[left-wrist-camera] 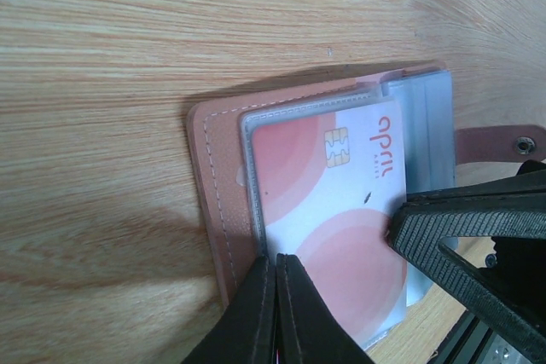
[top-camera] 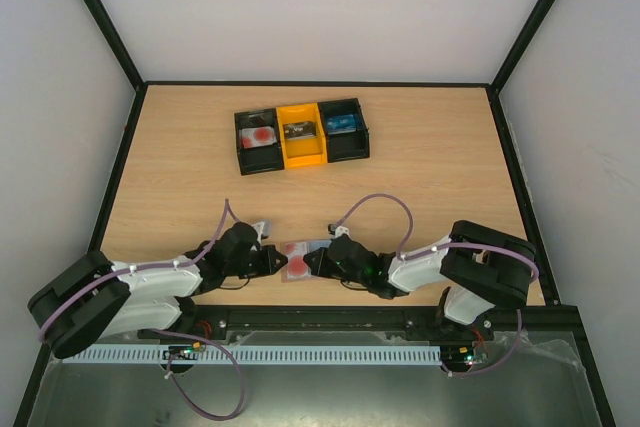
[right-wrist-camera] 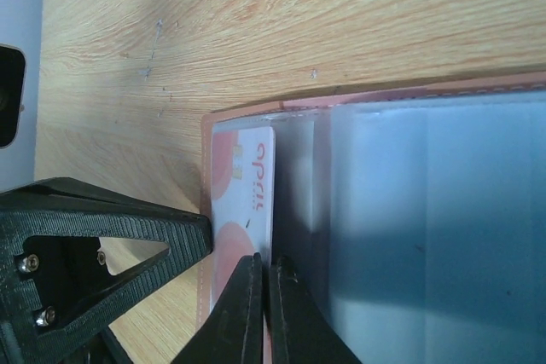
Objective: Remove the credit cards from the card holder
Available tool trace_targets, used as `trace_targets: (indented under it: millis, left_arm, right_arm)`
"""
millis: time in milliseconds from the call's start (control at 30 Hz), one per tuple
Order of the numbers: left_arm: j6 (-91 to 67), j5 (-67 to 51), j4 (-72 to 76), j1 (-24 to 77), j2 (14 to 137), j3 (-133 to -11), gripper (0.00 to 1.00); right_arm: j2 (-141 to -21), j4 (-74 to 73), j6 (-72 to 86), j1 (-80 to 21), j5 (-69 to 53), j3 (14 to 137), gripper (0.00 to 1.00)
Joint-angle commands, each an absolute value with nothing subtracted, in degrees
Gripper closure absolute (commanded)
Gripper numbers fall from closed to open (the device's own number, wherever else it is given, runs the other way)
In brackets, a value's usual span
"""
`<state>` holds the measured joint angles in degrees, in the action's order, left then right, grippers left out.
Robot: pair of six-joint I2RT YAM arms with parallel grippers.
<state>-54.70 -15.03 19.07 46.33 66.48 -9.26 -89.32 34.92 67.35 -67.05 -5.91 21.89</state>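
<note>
The card holder (top-camera: 296, 259) lies open on the table near the front edge, between my two grippers. Its pinkish-brown cover (left-wrist-camera: 213, 185) and blue-grey sleeves (right-wrist-camera: 426, 228) show in the wrist views. A pale credit card with red round marks (left-wrist-camera: 341, 202) sits in the top clear sleeve and also shows in the right wrist view (right-wrist-camera: 243, 193). My left gripper (left-wrist-camera: 275, 263) is shut on the sleeve's edge at the holder's left side. My right gripper (right-wrist-camera: 266, 266) is shut at the pale card's edge. No plain red card shows.
A black-and-yellow three-compartment tray (top-camera: 301, 157) stands at the back middle of the table. Its left compartment holds a pale card with a red mark (top-camera: 261, 135). Black frame rails border the table on all sides.
</note>
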Motion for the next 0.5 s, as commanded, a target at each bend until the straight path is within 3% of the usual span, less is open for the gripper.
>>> trace_targets:
  millis: [0,467]
  left_arm:
    - [-54.0,-13.2,18.1,46.5,67.9,-8.4,0.97]
    - [-54.4,-11.9,21.1,46.6,72.8,-7.7,0.97]
  right_arm:
    - [-88.7,39.4,67.8,-66.9,-6.3,20.1,0.98]
    - [-85.8,48.4,72.2,-65.4,-6.6,12.6,0.98]
